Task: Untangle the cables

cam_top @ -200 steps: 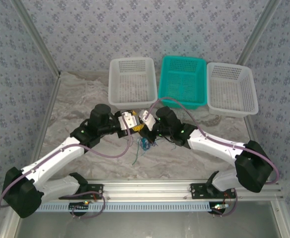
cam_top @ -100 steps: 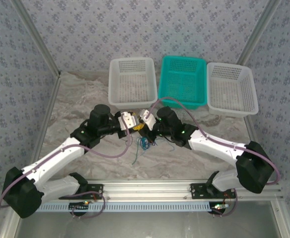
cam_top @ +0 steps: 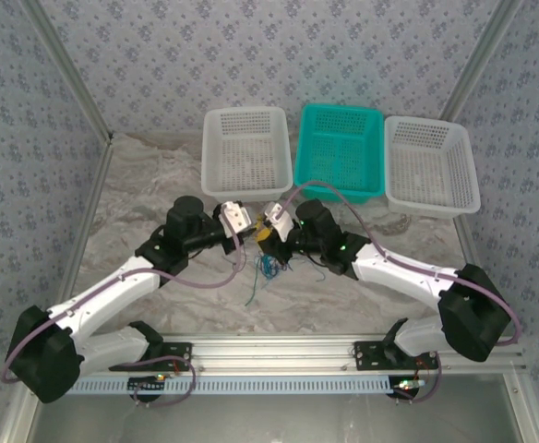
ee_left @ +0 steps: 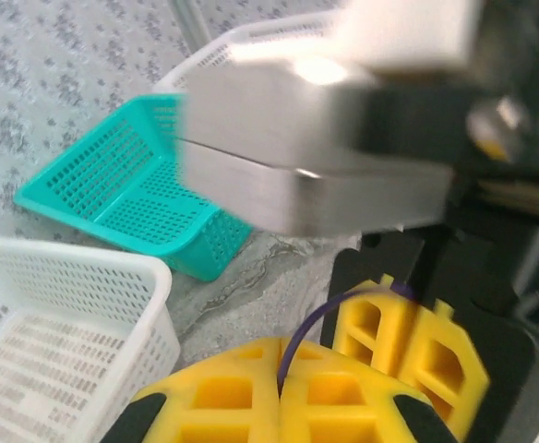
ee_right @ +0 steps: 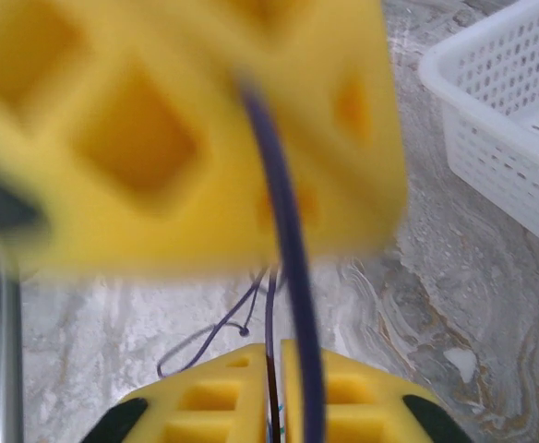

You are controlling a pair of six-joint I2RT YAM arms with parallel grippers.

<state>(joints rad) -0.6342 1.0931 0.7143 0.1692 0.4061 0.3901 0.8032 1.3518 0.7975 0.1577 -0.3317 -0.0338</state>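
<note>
- At the far edge of the worktop [cam_top: 149, 185], the teal basket [cam_top: 341, 152] stands between two others. The left white basket [cam_top: 246, 152] sits close against one side of it and the right white basket [cam_top: 431, 164] just beside the other.
- All three baskets show their perforated floors and walls in plain view.
- The cables [cam_top: 268, 268] lie on the worktop on the near side of the teal basket, off its left front corner. They form a small knot of blue and teal-green wire, with dark strands straggling away from the basket.
- Between the knot and the teal basket, the two tools meet almost tip to tip, joined by a dark purple strand.
- The left tool [ee_left: 280, 369] has its yellow fingers pressed together, pinching that purple strand at the seam.
- The right tool [ee_right: 277, 369] is opening, parted to a thin slit around a dark strand that runs down into it.
</note>
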